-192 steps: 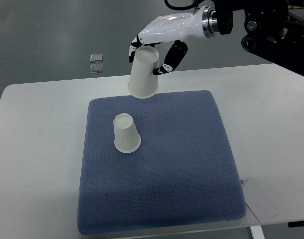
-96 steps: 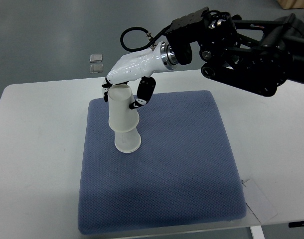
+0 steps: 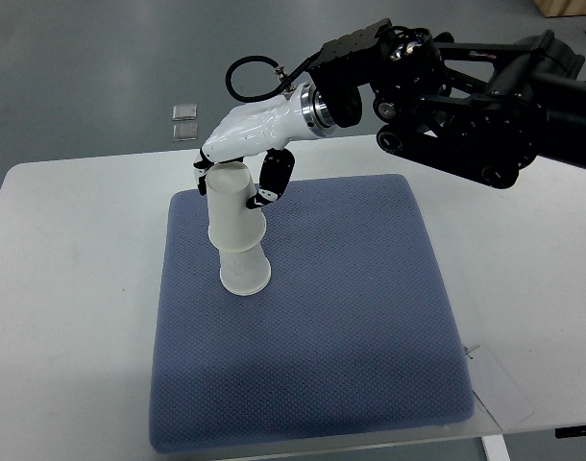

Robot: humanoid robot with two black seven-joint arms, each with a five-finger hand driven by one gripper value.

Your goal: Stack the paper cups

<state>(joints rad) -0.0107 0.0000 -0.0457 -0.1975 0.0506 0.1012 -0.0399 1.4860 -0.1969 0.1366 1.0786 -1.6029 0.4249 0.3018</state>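
Two white paper cups stand upside down on the blue mat. The upper cup sits over the lower cup, whose rim still shows below it. My right hand reaches in from the right and is shut on the upper cup near its top, thumb on the right side and fingers at the left and back. The left arm does not appear in the picture.
The mat lies on a white table. A white slip of paper lies at the mat's near right corner. Two small clear squares sit on the floor beyond the table. The black right arm spans the upper right.
The right hand carried the cup from above the mat's far edge down and left, onto the standing cup. Over the last half second it barely moved.
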